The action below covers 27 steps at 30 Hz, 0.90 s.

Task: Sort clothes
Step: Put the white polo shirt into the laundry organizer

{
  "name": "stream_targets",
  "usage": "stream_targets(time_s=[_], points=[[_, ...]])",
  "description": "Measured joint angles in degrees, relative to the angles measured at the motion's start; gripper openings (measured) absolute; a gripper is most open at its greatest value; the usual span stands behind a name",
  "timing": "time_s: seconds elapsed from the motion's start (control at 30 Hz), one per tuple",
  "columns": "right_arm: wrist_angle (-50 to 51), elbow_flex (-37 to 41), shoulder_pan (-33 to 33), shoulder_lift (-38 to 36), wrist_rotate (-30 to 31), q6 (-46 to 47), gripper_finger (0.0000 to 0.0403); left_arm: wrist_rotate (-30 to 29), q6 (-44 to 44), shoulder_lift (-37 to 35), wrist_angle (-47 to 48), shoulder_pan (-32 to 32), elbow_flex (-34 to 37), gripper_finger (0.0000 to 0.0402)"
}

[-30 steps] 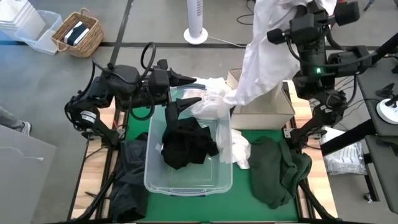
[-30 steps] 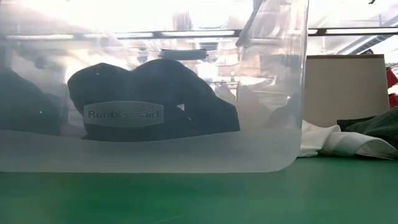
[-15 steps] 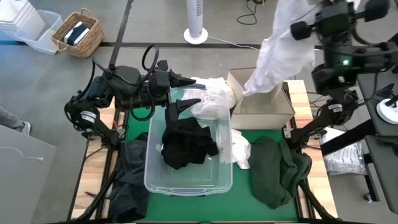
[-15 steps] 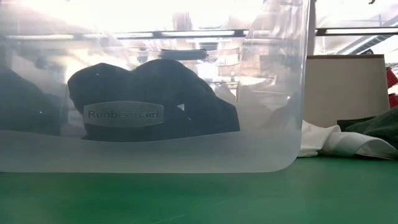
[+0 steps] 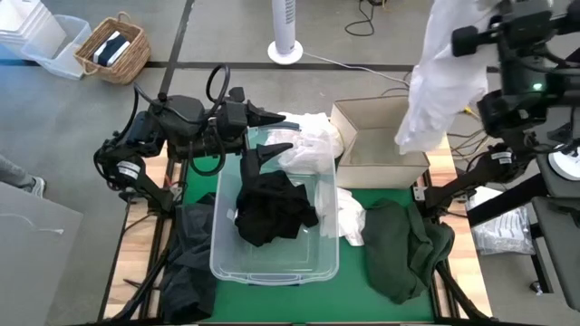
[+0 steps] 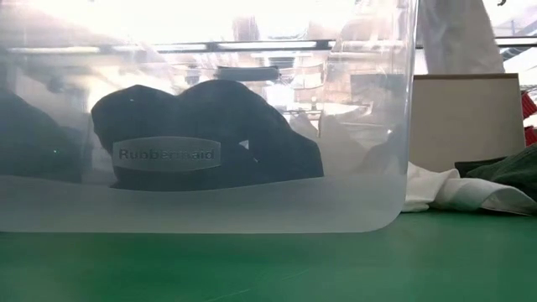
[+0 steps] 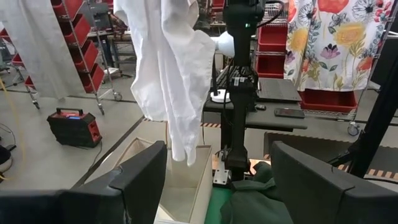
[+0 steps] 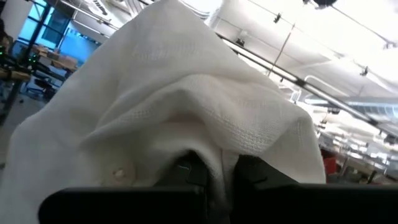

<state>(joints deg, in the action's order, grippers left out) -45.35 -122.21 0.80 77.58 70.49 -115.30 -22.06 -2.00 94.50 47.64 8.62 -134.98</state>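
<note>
My right gripper (image 8: 217, 169) is raised high at the table's far right and is shut on a white garment (image 5: 439, 77). The garment hangs over the beige cardboard box (image 5: 381, 149); the left wrist view shows the same garment (image 7: 168, 74). My left gripper (image 5: 275, 133) stands open over the far end of the clear tub (image 5: 272, 263), with nothing between its fingers. A black garment (image 5: 272, 210) lies in the tub. White cloth (image 5: 308, 145) is heaped on the tub's far rim. Other clothes lie on the green mat. My right gripper pinches a bunched fold at the white garment's top (image 8: 214, 155) between its two fingers; the cloth drapes over them and hides the fingertips. The garment hangs slack below the gripper. Its lower end (image 7: 183, 152) is clear, above the box.
A dark green garment (image 5: 403, 249) and a white one (image 5: 349, 222) lie right of the tub, and a dark garment (image 5: 186, 263) lies on its left. On the floor beyond the table stand a wicker basket (image 5: 113, 50) and a fan base (image 5: 285, 50).
My right gripper has swung toward the table's right edge and rolled, carrying the white garment. The garment's lower end has left the white heap by the tub, passed over the box and now hangs above the box's right end.
</note>
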Motion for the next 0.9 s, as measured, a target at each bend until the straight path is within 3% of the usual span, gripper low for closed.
stream_targets(time_s=[0.3,0.53,0.9], points=[[0.15,2.94,0.04,0.19,-0.45,5.23,0.0016,0.06,0.02,0.00,0.00,0.00,0.00,0.0263],[0.01,5.34,3.91,-0.09,0.24,5.81,0.0016,0.09,0.00,0.00,0.03,0.02,0.00,0.0263],[0.05,17.08,9.93,-3.12,-0.04,6.71,0.0016,0.11,0.00,0.00,0.16,0.02,0.07,0.0263]])
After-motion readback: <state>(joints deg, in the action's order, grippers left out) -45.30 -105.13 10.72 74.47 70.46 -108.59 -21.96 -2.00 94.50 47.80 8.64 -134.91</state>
